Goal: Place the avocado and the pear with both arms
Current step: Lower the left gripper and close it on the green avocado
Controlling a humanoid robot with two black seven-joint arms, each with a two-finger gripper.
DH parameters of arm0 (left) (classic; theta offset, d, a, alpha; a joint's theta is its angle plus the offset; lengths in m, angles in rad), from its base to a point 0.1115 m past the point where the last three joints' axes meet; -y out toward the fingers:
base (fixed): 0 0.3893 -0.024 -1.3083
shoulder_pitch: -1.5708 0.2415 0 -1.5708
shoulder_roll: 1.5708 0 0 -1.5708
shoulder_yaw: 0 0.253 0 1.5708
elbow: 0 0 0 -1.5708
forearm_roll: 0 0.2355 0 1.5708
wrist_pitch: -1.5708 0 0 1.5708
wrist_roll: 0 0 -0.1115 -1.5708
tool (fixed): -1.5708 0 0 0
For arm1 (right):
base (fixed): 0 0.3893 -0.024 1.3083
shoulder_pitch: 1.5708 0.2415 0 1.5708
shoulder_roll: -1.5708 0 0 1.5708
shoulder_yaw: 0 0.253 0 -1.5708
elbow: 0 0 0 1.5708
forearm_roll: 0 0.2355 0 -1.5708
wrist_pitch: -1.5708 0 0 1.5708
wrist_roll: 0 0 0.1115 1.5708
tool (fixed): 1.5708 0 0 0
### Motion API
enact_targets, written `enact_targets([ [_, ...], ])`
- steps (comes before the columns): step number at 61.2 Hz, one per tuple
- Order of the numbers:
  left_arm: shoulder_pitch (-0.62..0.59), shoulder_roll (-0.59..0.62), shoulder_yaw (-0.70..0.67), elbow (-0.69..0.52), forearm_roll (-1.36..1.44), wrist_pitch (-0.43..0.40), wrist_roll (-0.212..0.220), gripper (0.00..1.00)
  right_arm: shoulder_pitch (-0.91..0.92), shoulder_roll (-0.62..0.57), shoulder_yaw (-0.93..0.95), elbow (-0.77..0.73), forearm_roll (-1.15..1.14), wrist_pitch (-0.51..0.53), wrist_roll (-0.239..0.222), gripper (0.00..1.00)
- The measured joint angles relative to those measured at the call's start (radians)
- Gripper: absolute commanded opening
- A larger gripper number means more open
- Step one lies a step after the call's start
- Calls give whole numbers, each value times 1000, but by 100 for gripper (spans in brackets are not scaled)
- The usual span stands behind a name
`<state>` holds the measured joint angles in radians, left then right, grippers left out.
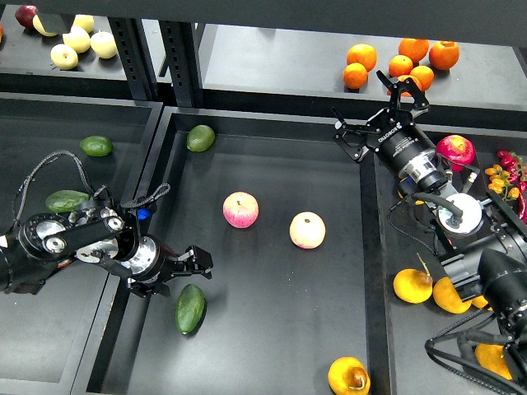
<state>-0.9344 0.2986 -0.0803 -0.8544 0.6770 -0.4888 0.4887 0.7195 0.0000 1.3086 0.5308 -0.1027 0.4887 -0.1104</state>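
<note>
The avocado point(190, 309) lies on the table point(272, 329) just below the left tool point(191, 263), whose fingers stand open and hold nothing. The pear point(349, 376) lies on the same table, far below the right tool point(375, 115), which is also open and empty, up near the oranges point(401, 62). The left tool is moving down toward the avocado, probably to pick it up.

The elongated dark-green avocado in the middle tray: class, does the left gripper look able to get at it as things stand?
Probably yes. The left gripper hangs open just above the avocado, which lies alone on bare tray floor, with nothing between them.
</note>
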Motion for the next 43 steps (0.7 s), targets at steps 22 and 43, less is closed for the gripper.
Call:
enact_targets([
  [22,29,-23,-10,31,38,0,0,100,0,0,0,2,0,0,1,100],
  [43,49,-43,-13,48,50,0,0,100,-1,0,0,2,0,0,2,100],
])
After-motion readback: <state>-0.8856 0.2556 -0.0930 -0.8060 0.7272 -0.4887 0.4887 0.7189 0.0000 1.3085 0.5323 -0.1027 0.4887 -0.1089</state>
